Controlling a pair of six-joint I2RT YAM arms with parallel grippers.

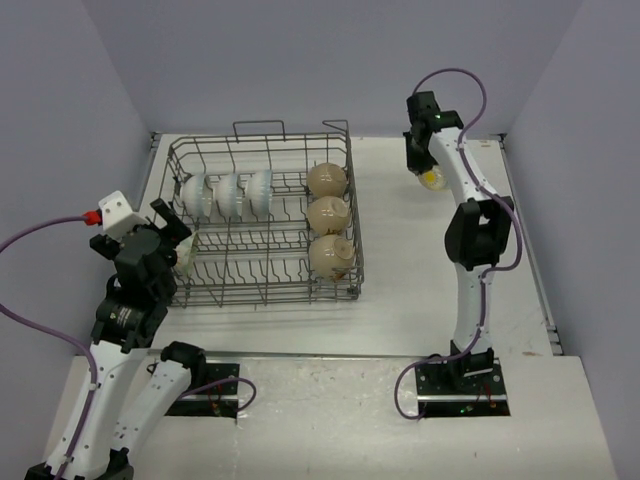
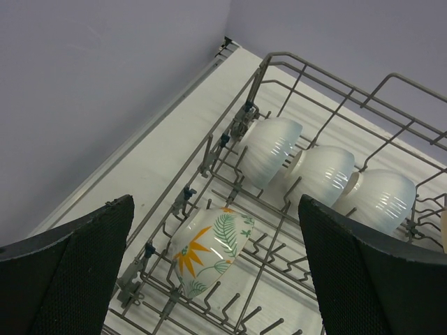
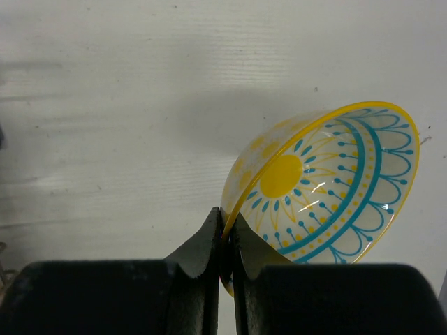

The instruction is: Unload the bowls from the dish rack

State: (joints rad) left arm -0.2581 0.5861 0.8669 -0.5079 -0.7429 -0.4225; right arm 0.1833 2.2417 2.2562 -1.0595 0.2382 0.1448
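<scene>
Right gripper (image 3: 225, 227) pinched tight on yellow bowl's (image 3: 328, 188) rim, well right of dish rack's (image 1: 262, 262) far corner; left gripper (image 2: 215, 209) wide open, empty, over leaf-print bowl (image 2: 209, 251) at rack's left end.

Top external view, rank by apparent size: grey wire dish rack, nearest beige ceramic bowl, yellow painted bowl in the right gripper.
Largest: grey wire dish rack.
Next: beige ceramic bowl.
Smallest: yellow painted bowl, though the right gripper hides part, so unsure.
</scene>
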